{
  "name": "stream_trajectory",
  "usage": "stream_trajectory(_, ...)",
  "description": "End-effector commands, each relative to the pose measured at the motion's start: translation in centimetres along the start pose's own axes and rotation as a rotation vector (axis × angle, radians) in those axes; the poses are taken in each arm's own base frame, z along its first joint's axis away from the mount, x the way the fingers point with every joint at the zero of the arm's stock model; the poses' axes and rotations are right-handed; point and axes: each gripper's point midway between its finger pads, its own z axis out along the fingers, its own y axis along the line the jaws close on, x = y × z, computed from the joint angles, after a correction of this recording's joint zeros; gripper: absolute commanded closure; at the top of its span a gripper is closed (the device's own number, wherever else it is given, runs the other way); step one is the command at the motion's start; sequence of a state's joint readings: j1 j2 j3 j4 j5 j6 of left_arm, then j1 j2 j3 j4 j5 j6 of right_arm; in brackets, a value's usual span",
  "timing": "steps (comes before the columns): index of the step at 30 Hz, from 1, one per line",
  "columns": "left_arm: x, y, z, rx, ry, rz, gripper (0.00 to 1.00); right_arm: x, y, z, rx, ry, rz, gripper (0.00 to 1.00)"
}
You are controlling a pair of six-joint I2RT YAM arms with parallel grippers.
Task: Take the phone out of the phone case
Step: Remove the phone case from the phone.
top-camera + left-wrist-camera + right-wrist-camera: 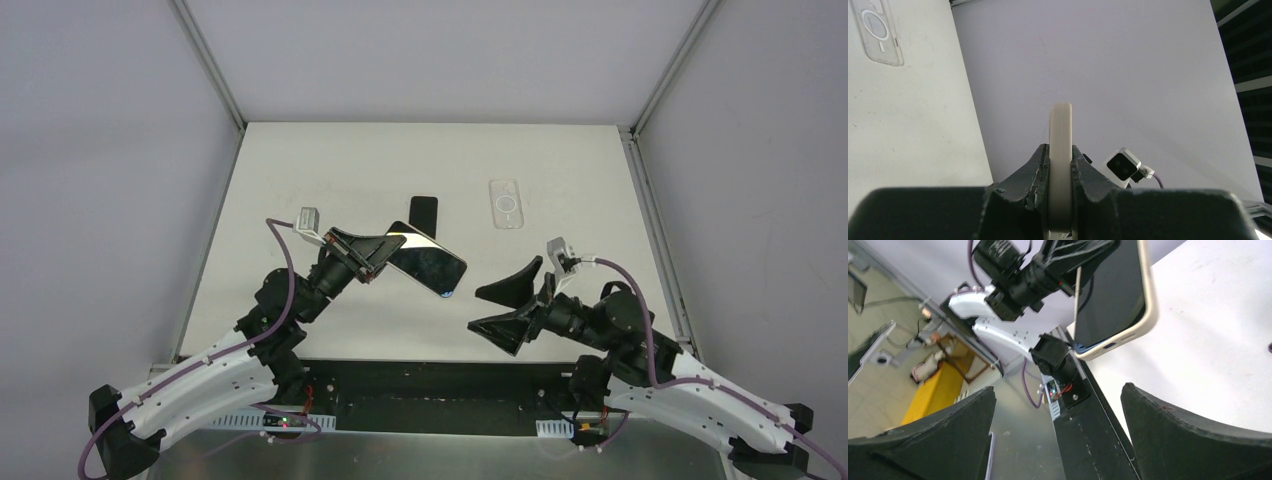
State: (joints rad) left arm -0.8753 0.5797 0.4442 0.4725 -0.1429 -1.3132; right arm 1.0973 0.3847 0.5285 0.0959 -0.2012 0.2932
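My left gripper [388, 250] is shut on the near end of a phone in a cream case [428, 264] and holds it above the table, dark screen up and tilted. In the left wrist view the cream case edge [1060, 125] stands upright, pinched between my fingers [1035, 165]. In the right wrist view the cased phone [1113, 295] hangs at the top, dark screen facing left, its bottom edge showing ports. My right gripper [476, 310] is open and empty, a little to the right of the phone and below it, not touching it; its jaws stand wide apart [1058, 392].
A clear phone case [506, 203] with a ring mark lies flat at the back right of the white table [300, 180]; it also shows in the left wrist view [878, 32]. A flat black rectangle [424, 212] lies behind the held phone. Grey walls enclose the table.
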Motion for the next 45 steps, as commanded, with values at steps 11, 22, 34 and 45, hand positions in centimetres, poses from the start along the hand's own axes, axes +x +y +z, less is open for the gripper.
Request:
stream_trajectory(11,-0.8,-6.4,-0.4,0.187,0.002,-0.005,1.00,-7.1,-2.7,0.9,0.282,-0.284,0.399,0.10)
stream_trajectory(22,-0.9,-7.5,-0.8,0.218,0.010,0.003,1.00,-6.9,-4.1,2.3,0.242,-0.336,0.564,0.40)
stream_trajectory(34,-0.8,-7.5,-0.7,0.217,0.013,0.008,1.00,-6.3,-4.3,4.1,0.161,-0.349,0.700,0.49)
stream_trajectory(45,-0.9,-7.4,-0.8,0.217,0.006,0.009,1.00,-6.9,-4.4,4.1,0.107,-0.417,0.763,0.59)
